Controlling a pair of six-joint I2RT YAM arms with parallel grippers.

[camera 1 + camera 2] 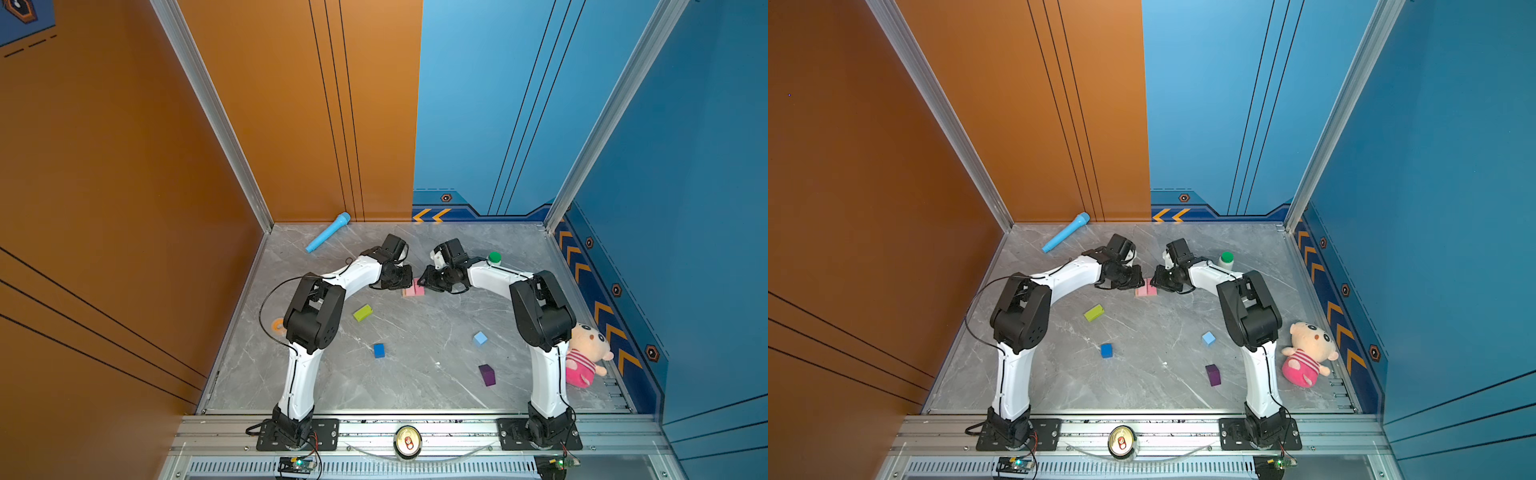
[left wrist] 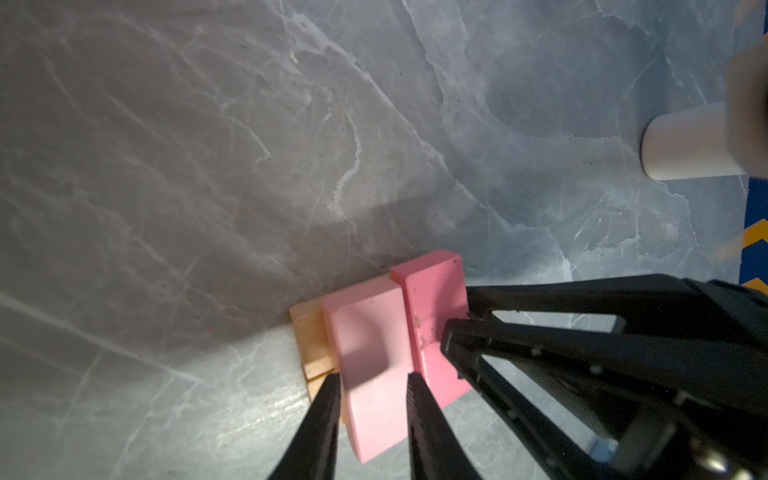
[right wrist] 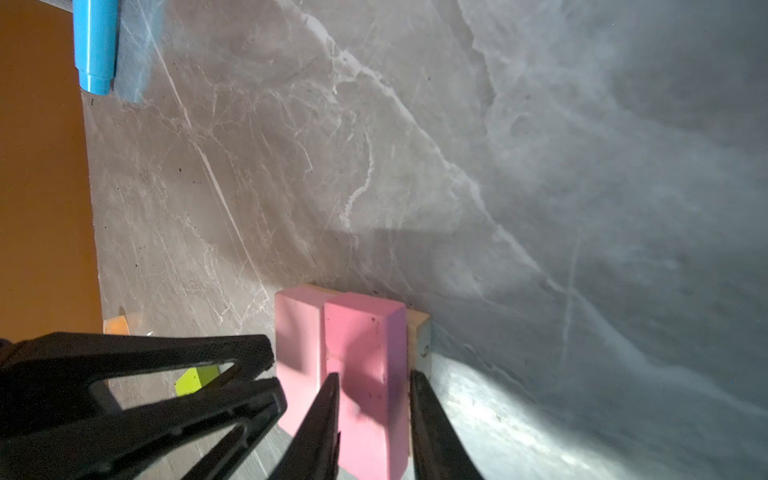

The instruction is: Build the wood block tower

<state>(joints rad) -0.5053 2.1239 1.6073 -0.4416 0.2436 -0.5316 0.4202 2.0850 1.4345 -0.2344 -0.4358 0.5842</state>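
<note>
Two pink bars (image 1: 415, 289) lie side by side on tan bars (image 2: 309, 328), forming the tower's low start at mid-table. My left gripper (image 2: 374, 376) is open, its fingers closely flanking the paler pink bar (image 2: 365, 332). My right gripper (image 3: 374, 376) is open too, straddling the darker pink bar (image 3: 361, 332) from the opposite side, with a thin tan sliver beside one finger. The lime-green bar (image 1: 363, 312), dark-blue cube (image 1: 379, 350), light-blue cube (image 1: 480, 338) and purple block (image 1: 487, 375) lie loose, nearer the front.
A light-blue toy microphone (image 1: 328, 232) lies at the back left. A white bottle with a green cap (image 1: 494, 258) stands behind the right arm. A plush doll (image 1: 586, 355) rests at the right edge, a can (image 1: 407, 442) on the front rail.
</note>
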